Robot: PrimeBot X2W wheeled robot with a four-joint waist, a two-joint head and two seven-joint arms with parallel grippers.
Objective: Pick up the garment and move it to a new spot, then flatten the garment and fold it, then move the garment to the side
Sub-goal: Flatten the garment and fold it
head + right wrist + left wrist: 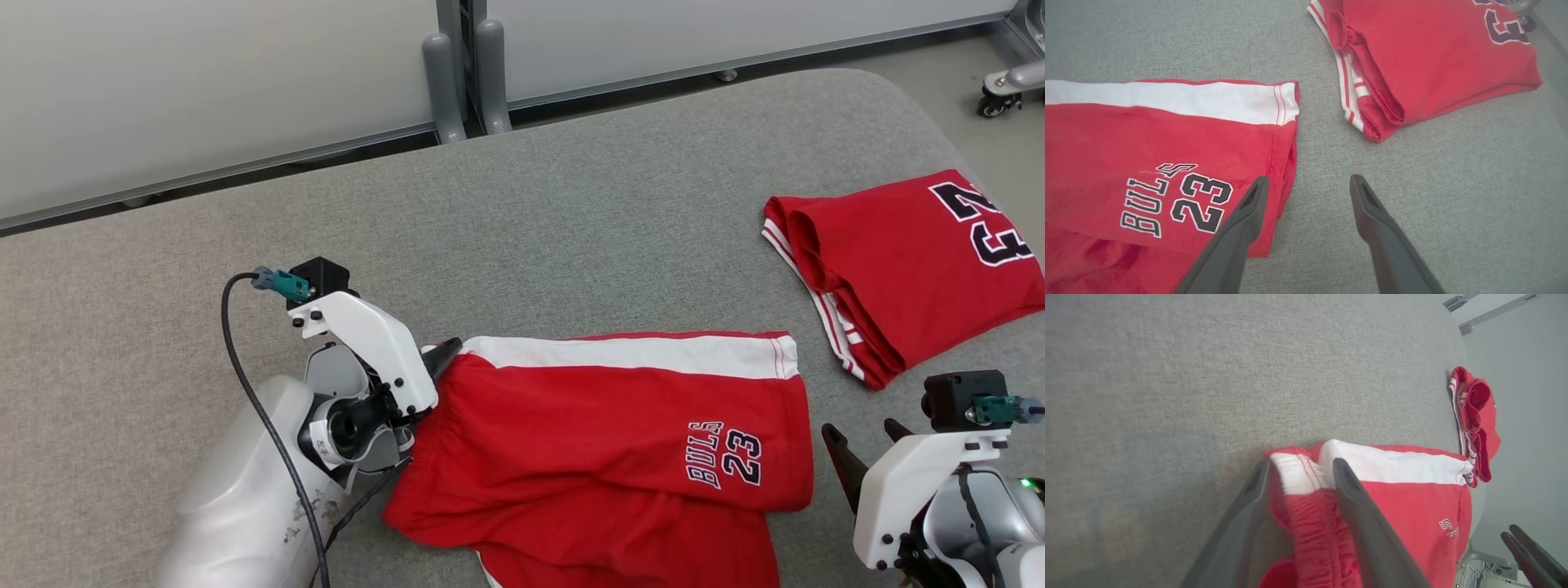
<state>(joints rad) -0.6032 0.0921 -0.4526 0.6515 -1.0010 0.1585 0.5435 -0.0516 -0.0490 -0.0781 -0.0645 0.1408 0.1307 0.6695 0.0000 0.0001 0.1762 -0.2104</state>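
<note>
The garment, red shorts with a white side stripe and "BULLS 23" print, lies on the grey padded table, its lower part folded over. My left gripper sits at the shorts' left end. In the left wrist view its fingers stand apart astride the bunched elastic waistband, open around it. My right gripper is open just right of the shorts' leg hem; its left finger hangs over the hem edge and nothing is between the two.
A second red garment, folded with a number print, lies near the table's right edge. Grey posts and a pale wall panel stand behind the table. A caster wheel is on the floor at far right.
</note>
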